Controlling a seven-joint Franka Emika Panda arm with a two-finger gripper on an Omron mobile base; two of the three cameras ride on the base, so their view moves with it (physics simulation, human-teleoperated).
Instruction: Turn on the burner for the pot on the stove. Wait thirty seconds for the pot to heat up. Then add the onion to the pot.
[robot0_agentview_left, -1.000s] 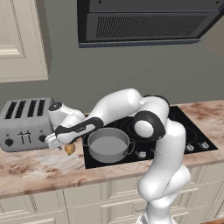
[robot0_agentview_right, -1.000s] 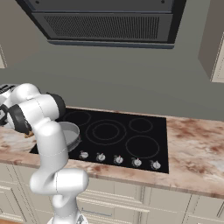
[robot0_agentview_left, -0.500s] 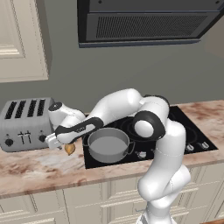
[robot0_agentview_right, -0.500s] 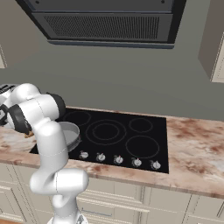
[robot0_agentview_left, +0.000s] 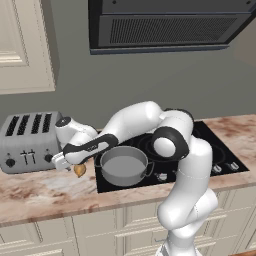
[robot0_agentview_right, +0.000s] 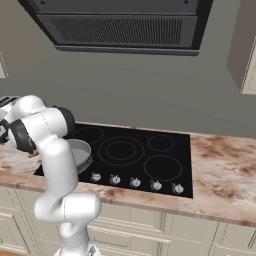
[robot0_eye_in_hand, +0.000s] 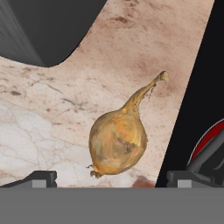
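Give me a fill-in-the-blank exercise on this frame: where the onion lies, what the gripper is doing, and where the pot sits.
1. The onion lies on the marble ____, between the toaster and the stove.
2. The gripper hangs over the onion with its jaws ____.
3. The pot stands on the stove's front ____ burner, as the base views show it.
4. The inside of the pot is ____.

Missing words: counter; open; left; empty
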